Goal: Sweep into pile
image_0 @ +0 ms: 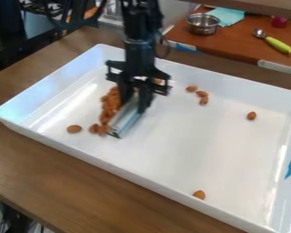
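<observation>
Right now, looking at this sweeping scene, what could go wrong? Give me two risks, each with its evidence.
1. The sweep might leave strays behind: one almond lies by the near wall and another toward the right, both well away from the pile.
2. The metal scraper could clip the almond at the pile's near end, scattering it, since they lie so close.
</observation>
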Robot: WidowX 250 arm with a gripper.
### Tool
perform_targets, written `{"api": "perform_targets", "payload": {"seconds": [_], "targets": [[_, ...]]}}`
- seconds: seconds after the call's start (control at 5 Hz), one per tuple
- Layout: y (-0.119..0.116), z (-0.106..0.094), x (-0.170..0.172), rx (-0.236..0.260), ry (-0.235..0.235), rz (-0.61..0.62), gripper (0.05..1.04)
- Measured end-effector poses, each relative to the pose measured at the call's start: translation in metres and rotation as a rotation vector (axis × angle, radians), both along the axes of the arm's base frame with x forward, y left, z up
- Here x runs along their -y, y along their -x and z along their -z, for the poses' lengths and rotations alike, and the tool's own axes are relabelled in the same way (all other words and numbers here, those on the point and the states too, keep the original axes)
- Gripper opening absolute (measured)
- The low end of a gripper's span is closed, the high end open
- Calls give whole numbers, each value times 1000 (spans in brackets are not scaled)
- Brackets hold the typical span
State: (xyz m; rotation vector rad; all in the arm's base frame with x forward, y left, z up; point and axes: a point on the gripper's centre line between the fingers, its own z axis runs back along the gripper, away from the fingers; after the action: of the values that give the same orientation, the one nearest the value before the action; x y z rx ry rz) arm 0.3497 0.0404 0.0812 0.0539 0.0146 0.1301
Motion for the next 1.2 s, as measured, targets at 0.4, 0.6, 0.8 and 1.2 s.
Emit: {"api": "perform_targets", "payload": {"seconds": [0.4,0.6,0.8,1.2], "targets": [[11,-2,-63,-49,-4,9,373],[14,-7,-59,-60,79,0,373],[5,-33,-32,6,197,-32,373],[-39,-68,62,140,259,-36,373]]}}
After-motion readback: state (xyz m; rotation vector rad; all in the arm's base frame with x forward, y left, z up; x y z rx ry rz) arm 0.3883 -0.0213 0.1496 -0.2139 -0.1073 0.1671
